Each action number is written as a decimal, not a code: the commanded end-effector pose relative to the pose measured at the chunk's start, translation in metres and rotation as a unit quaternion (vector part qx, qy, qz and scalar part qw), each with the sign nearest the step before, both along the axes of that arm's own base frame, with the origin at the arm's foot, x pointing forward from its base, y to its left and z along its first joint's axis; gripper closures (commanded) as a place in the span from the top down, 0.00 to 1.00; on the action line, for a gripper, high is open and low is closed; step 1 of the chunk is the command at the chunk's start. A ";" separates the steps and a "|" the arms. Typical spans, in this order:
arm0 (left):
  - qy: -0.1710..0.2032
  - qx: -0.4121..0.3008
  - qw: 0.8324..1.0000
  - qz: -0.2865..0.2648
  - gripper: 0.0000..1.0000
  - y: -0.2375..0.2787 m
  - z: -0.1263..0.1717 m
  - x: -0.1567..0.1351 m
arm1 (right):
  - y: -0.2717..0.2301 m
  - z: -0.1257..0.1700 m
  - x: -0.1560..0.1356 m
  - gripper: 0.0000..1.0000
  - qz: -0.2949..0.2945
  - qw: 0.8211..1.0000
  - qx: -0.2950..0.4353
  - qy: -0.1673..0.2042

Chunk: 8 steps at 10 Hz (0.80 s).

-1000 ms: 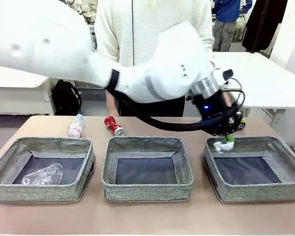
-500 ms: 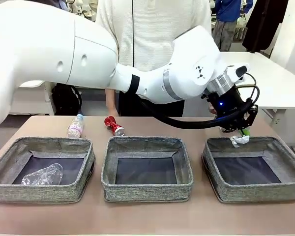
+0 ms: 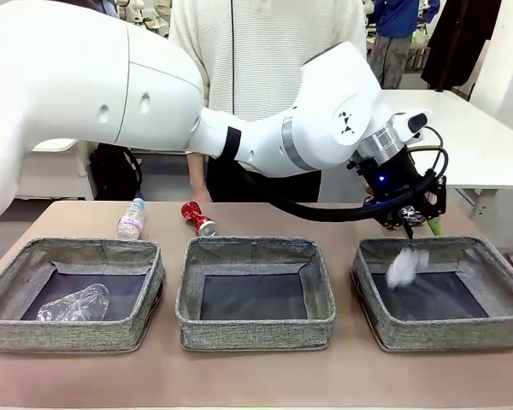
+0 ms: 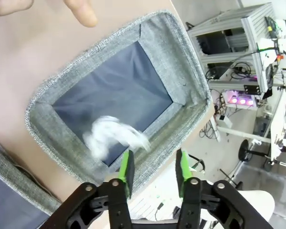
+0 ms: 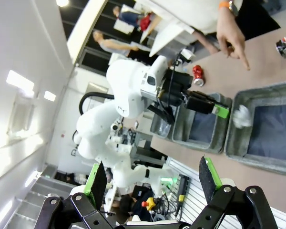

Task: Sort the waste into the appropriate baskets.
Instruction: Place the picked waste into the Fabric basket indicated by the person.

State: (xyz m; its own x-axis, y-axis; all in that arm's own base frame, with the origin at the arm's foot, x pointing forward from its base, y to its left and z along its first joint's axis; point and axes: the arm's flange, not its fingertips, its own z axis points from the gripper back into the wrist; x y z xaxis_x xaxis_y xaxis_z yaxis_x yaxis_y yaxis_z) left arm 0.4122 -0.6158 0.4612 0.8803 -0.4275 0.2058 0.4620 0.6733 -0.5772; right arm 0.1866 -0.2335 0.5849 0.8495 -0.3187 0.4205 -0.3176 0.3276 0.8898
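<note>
**Sorting table inspected: paper loose over right basket**

Found a tan table (image 3: 256, 376) carrying three grey woven bins in a row along the near edge: left basket (image 3: 8, 290), middle basket (image 3: 255, 248), right basket (image 3: 504, 295). Noted a crushed clear plastic bottle (image 3: 74, 303) lying on the dark floor of the left basket. Behind the row, on bare tabletop, recorded a small clear bottle with pink label (image 3: 131, 219) beyond the left basket. Also recorded a crushed red can (image 3: 197, 218) just past the far left corner of the middle basket, the two near each other but apart.

Farther back, observed a person (image 3: 265, 51) in a light ribbed top at the far side, one hand (image 5: 233, 38) pointing down towards the tabletop. Beyond, logged a white table (image 3: 470, 137), a black bag (image 3: 115, 169) on the floor and a dark garment (image 3: 462, 34) hanging at upper right.

Located the left gripper (image 3: 419, 224) above the far edge of the right basket, jaws partly apart, nothing between the green pads. Saw the crumpled white paper (image 3: 406, 266) blurred, just below the fingers, ungripped, within the right basket's rim. Located the right gripper (image 5: 152, 167) well off the table, jaws spread wide, holding nothing.
</note>
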 end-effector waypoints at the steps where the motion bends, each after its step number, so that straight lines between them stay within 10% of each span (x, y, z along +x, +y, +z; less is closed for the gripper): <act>1: -0.006 0.011 1.000 0.009 1.00 0.005 0.006 -0.001 | 0.002 0.000 -0.002 1.00 0.001 1.000 0.005 -0.008; 5: -0.005 0.020 1.000 0.007 1.00 0.016 0.014 0.004 | 0.002 0.000 -0.002 1.00 0.001 1.000 0.005 -0.008; 8: 0.024 0.102 0.990 -0.095 1.00 0.108 0.063 0.015 | 0.002 0.000 -0.002 1.00 0.001 1.000 0.005 -0.008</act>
State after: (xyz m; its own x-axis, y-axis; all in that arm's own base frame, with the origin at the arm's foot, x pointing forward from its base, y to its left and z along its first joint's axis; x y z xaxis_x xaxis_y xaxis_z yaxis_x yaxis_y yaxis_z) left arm 0.4286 -0.5553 0.4968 0.8434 -0.5307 0.0836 0.4966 0.7106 -0.4985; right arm 0.1865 -0.2336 0.5846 0.8495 -0.3193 0.4201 -0.3173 0.3270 0.8902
